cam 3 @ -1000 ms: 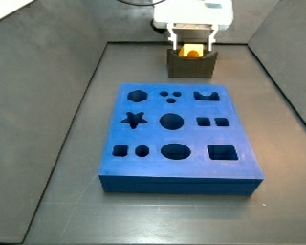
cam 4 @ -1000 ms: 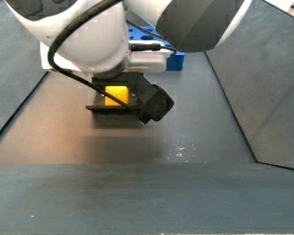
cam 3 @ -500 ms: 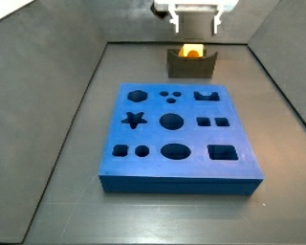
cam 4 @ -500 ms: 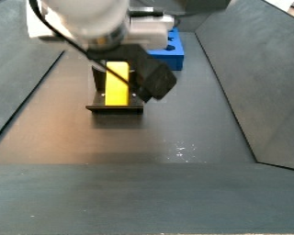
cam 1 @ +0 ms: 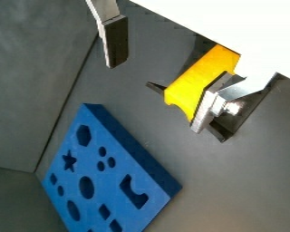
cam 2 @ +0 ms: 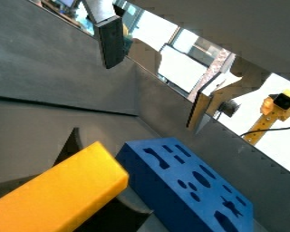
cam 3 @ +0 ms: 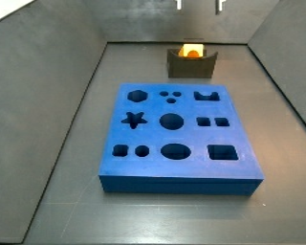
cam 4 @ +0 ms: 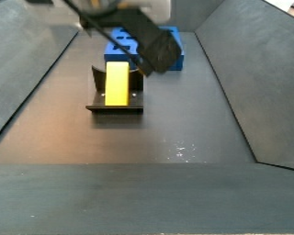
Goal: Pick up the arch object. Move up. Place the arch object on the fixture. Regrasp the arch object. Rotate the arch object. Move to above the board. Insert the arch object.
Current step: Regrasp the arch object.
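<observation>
Resting: arch object on fixture | gripper open above | board nearby

arch: yellow, lying lengthwise on fixture | gripper: above and behind the arch, apart from it, dark blurred part only, jaws not visible | board: blue, behind, partly hidden

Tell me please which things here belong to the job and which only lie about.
Belonging to the job:
- small yellow-orange plastic arch object, resting on the fixture
- dark olive-grey blocky fixture
- large blue slab board with shaped cutouts
- gripper, raised above the fixture, jaws open and empty

Only lying about:
- nothing visible; only the dark floor
</observation>
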You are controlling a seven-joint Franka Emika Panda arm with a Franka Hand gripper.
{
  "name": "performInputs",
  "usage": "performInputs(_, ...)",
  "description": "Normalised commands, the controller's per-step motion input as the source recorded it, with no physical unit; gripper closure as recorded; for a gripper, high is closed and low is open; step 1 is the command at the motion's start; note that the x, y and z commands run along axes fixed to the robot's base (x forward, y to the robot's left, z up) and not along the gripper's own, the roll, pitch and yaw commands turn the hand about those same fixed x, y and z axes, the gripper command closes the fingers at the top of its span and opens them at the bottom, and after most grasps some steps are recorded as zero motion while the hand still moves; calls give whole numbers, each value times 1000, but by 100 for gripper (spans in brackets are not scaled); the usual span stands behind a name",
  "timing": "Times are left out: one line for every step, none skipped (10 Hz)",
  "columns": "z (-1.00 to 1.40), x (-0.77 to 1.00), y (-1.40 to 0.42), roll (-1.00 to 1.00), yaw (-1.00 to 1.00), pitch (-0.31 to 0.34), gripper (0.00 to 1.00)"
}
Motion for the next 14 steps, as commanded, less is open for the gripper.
performInputs(666,-49,-817,1000,7,66,0)
performInputs(541,-55,-735,1000,6,57,0)
performInputs(329,-85,-573,1000,5,47,0)
performInputs(151,-81,-449,1000,5,42,0)
performInputs(27,-47,-271,1000,4,38,0)
performInputs(32,-37,-116,1000,4,37,0)
performInputs(29,-42,-24,1000,4,35,0)
performInputs(14,-37,-32,1000,4,32,0)
performInputs(12,-38,-36,1000,5,26,0)
performInputs(18,-47,-28,1000,5,21,0)
performInputs(6,-43,-25,1000,6,12,0)
performInputs(4,-43,-24,1000,7,7,0)
performInputs(6,-36,-21,1000,8,-2,0)
performInputs(5,-33,-19,1000,9,-6,0)
